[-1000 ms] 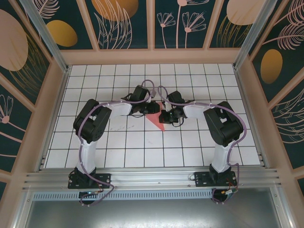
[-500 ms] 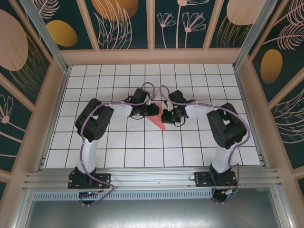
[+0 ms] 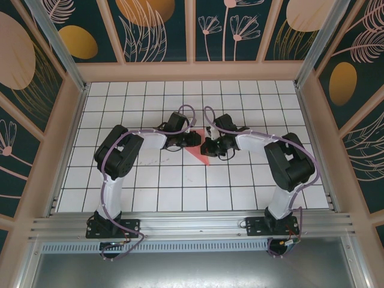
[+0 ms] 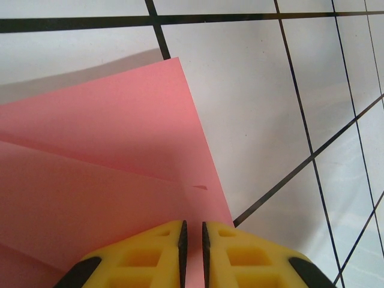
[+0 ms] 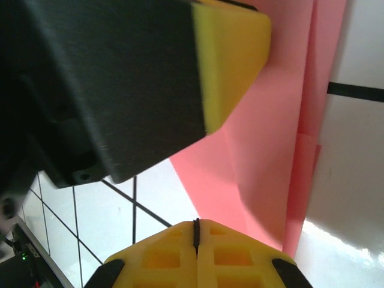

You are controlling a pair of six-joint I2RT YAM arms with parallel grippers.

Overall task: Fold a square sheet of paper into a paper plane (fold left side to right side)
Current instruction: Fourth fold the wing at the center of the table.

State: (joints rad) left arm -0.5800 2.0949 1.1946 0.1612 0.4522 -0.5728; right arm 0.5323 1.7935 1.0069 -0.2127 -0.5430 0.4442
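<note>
1. Coral-red, creased sheet of paper [image 3: 202, 155] sits mid-table [image 3: 180, 180], between your two arms.
2. Your right fingers [image 5: 162, 259] are pressed fully together, tips at the sheet's edge.
3. Your left fingers [image 4: 144, 259] stand a slit apart over the sheet; you cannot tell whether they pinch it.

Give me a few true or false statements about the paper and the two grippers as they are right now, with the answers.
1. The paper is coral red. True.
2. The right gripper is wide open. False: it is shut.
3. The paper lies as one flat, unfolded layer. False: the left wrist view shows creases and overlapping layers.
4. The left gripper sits at the paper's edge. True.
</note>
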